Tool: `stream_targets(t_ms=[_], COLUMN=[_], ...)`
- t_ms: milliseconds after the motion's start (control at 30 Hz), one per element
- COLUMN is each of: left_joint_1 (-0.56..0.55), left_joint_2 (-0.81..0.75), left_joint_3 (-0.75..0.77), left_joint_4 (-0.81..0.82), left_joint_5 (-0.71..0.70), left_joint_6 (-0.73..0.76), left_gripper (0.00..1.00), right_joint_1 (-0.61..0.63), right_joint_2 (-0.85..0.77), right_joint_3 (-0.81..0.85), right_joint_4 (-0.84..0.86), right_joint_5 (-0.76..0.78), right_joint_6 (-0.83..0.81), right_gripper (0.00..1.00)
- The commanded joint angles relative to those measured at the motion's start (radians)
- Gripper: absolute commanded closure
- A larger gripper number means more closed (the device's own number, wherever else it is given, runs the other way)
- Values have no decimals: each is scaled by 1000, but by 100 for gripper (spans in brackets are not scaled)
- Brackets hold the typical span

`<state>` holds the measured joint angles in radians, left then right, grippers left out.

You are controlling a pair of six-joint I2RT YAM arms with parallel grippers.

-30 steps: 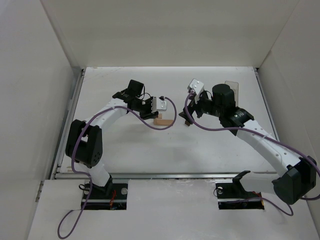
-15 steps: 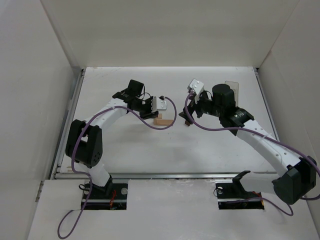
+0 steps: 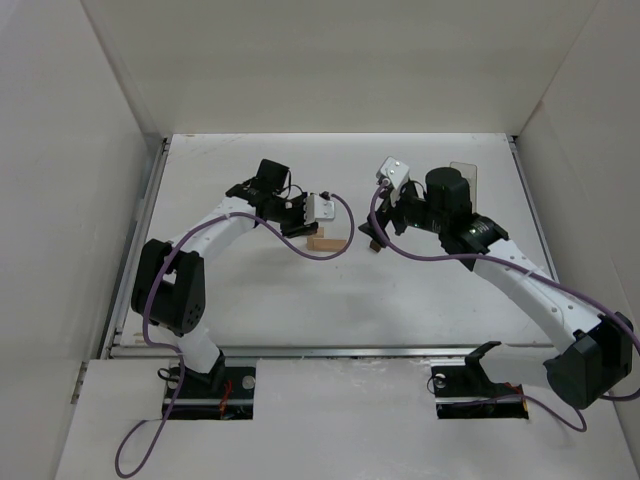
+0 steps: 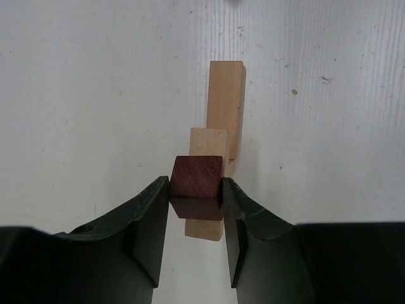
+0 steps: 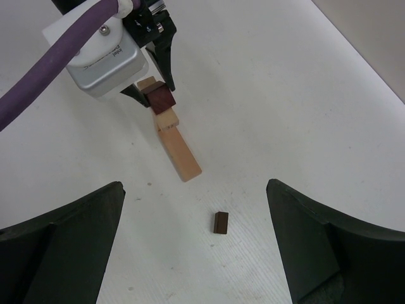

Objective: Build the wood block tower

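My left gripper (image 4: 196, 190) is shut on a dark reddish-brown block (image 4: 197, 176). It holds the block right over a short light tan bar (image 4: 207, 140), which lies on a longer tan bar (image 4: 226, 95). In the right wrist view the same stack shows, with the long tan bar (image 5: 181, 156), the reddish block (image 5: 161, 100) and the left gripper (image 5: 154, 79). My right gripper (image 5: 194, 185) is open and empty above a small dark brown block (image 5: 220, 223) lying alone on the table. In the top view the tan bars (image 3: 329, 243) lie between the left gripper (image 3: 317, 228) and the right gripper (image 3: 370, 238).
A clear plastic box (image 3: 463, 176) stands at the back right, behind the right arm. White walls close in the table on the left, back and right. The left arm's purple cable (image 5: 57, 54) hangs near the stack.
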<state>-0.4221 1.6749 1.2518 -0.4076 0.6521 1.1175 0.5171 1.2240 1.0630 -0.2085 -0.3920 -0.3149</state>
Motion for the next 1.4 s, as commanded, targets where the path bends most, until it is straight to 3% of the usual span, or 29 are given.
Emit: stream_targets(t_ms=[0,533,1367], left_joint_1=[-4,-4,-4], left_joint_2=[2,2,2], left_joint_3=[35,26,17], left_joint_4=[-6,-20,-11], left_joint_5=[12,23,14], left_joint_6=[-1,2,-8], left_gripper=[96,95,81], right_joint_1=[-6,-6,-15], right_joint_2=[-1,8,8], right_joint_3=[15,15,15], right_joint_4=[46,46,46], right_joint_5=[-13,-22,-22], right_joint_6=[2,2,2], right_gripper=[0,0,0])
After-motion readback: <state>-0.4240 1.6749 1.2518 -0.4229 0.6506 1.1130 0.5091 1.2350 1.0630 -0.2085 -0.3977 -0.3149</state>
